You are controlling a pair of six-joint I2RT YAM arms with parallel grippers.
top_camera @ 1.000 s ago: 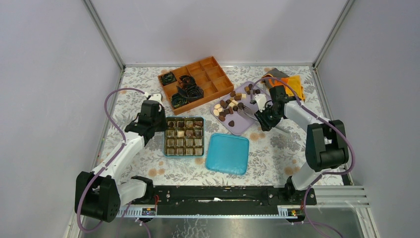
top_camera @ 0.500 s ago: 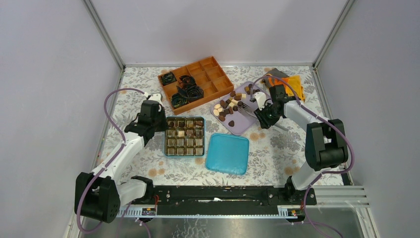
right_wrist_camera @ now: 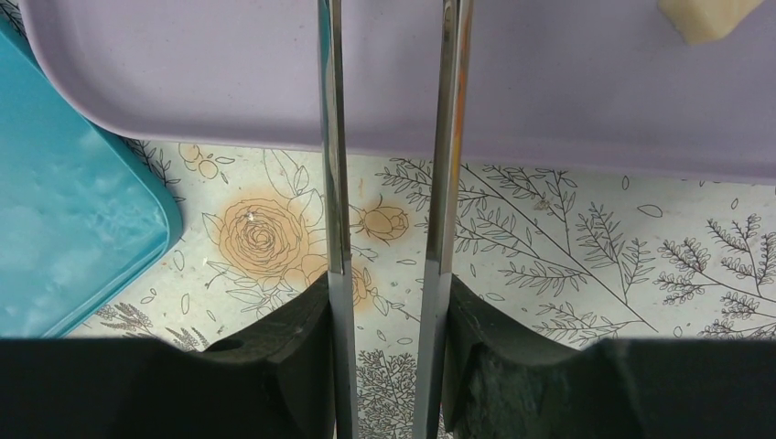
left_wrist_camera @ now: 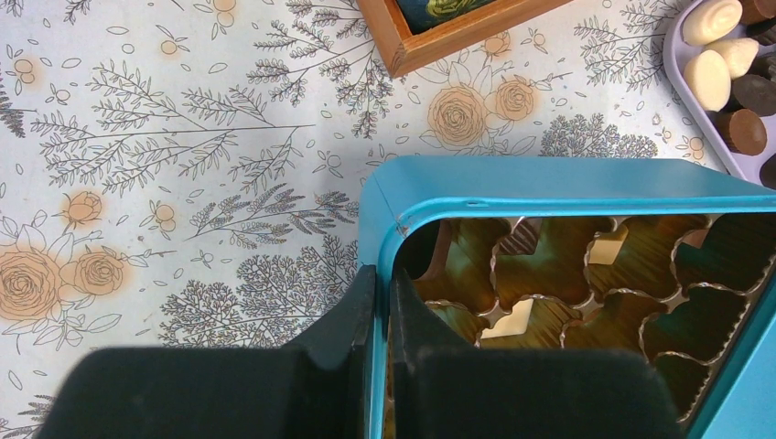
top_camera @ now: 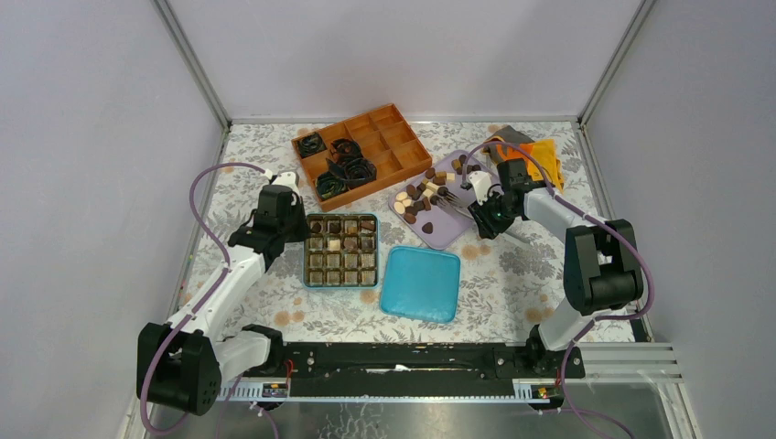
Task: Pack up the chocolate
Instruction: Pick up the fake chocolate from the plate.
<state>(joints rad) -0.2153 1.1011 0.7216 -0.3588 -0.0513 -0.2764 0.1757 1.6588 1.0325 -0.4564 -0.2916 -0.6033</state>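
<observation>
Far: wooden compartment tray holding black paper cups; far right: orange cloth; centre: teal lid

Your light is bright, even and comes from overhead: across the counter the arms throw only soft, pale shadows, and the top view is sharp throughout. In the left wrist view the left end effector blurs to a black mass near the lens, and the teal tin shades its own inside. In the right wrist view the metal tongs carry thin glare streaks, and the teal lid shows cloudy reflections.
</observation>
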